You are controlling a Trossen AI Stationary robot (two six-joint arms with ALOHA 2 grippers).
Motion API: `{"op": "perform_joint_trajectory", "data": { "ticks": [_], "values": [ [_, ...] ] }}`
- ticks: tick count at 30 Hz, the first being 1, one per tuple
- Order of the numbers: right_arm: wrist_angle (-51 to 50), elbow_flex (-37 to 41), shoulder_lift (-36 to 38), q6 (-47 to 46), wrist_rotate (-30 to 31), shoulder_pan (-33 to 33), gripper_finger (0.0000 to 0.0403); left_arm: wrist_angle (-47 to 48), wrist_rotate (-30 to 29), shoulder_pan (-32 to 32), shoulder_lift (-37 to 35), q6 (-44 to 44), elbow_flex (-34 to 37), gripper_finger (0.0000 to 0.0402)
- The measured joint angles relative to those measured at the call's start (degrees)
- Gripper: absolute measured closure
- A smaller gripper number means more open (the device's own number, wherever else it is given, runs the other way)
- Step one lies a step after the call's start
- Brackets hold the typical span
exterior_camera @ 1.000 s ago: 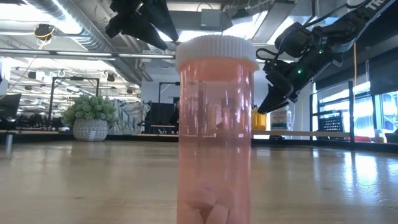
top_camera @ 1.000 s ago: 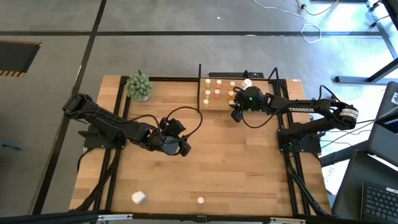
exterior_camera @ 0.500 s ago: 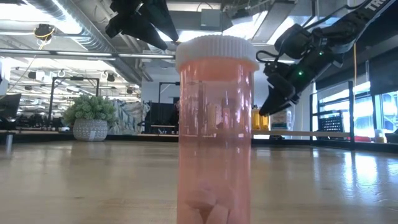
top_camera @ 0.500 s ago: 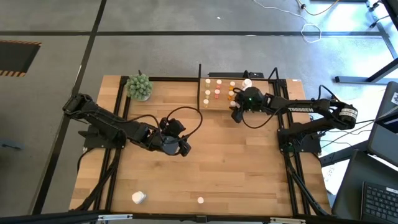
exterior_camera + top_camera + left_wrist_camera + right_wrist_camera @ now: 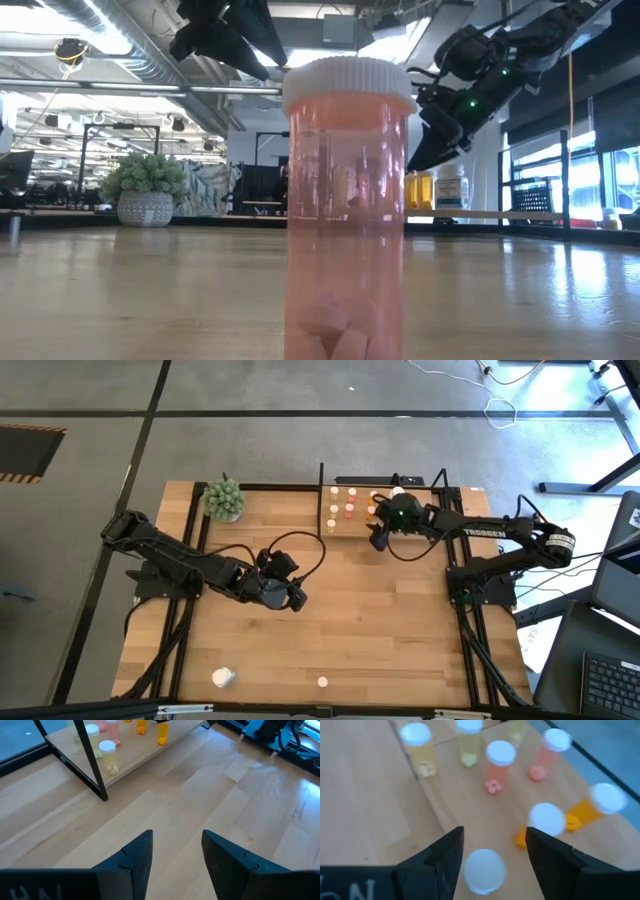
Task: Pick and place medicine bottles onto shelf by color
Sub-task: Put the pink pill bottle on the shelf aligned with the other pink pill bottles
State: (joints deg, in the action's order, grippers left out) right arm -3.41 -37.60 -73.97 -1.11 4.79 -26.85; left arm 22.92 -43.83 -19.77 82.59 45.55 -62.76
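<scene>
Jaws spread, our right gripper [image 5: 492, 851] hangs over a shelved bottle [image 5: 484, 871]; next, we fetch another.

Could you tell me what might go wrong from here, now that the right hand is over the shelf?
The right hand, open, hangs just above crowded bottles on the shelf; a sideways move may topple them. The bottle between its fingers sits near the shelf's edge and might fall off.

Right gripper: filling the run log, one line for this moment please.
right gripper: open, over shelf, empty | left gripper: open, mid-table, waiting
</scene>
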Motion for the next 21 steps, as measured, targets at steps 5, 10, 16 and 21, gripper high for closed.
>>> {"op": "perform_joint_trajectory", "data": {
  "ticks": [5,10,16,21],
  "values": [
    [-3.9,-3.0,0.1,0.3,5.4,0.0,0.0187,0.0,0.0,0.0,0.0,0.3,0.0,0.0237],
    [-11.0,-6.4,3.3,0.5,4.0,1.2,0.0187,0.0,0.2,-0.1,0.0,0.4,0.0,0.0237],
    [-17.4,-9.9,13.2,3.6,0.4,6.0,0.0187,-1.0,8.0,-1.8,0.0,-3.0,0.0,0.0237],
    [-19.4,-11.0,21.9,10.9,-10.5,12.0,0.0187,-8.0,16.8,-5.6,0.0,-12.0,0.0,0.0237]
  ]
}}
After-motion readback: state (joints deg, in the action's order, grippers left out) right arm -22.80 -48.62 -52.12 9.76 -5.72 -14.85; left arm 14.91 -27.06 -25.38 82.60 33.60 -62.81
